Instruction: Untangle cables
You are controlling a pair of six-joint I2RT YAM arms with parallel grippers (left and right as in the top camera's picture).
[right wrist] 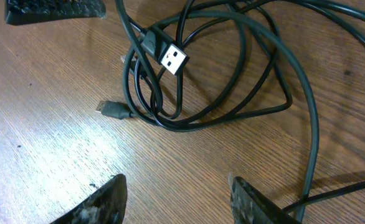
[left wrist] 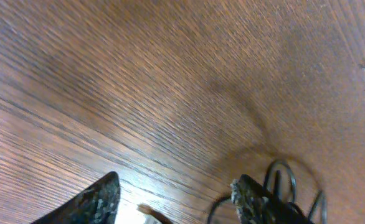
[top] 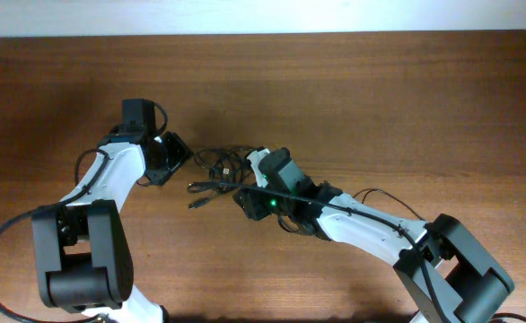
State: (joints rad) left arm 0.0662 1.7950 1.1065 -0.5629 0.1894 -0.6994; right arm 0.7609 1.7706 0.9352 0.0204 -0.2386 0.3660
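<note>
The cables [top: 218, 165] are thin black cords bunched in loose loops at the table's middle, with plug ends [top: 197, 187] trailing toward the front. My left gripper [top: 175, 158] sits just left of the bunch and is open [left wrist: 175, 180]. A cable's plug end and a bit of cord show between its fingers, and cable loops [left wrist: 283, 179] show behind its right finger [left wrist: 251, 200]. My right gripper [top: 246, 186] is at the bunch's right side, also open [right wrist: 177, 180] over bare wood. The cables [right wrist: 195, 87] lie ahead of it, with a silver USB plug [right wrist: 174, 59] and a small plug [right wrist: 112, 110].
The wooden table [top: 380, 99] stretches around the bunch. A pale wall strip [top: 263, 16] runs along the far edge. One cord [right wrist: 311, 143] runs past my right gripper's right finger [right wrist: 257, 205]. The left gripper's dark finger [right wrist: 52, 9] shows at the top of the right wrist view.
</note>
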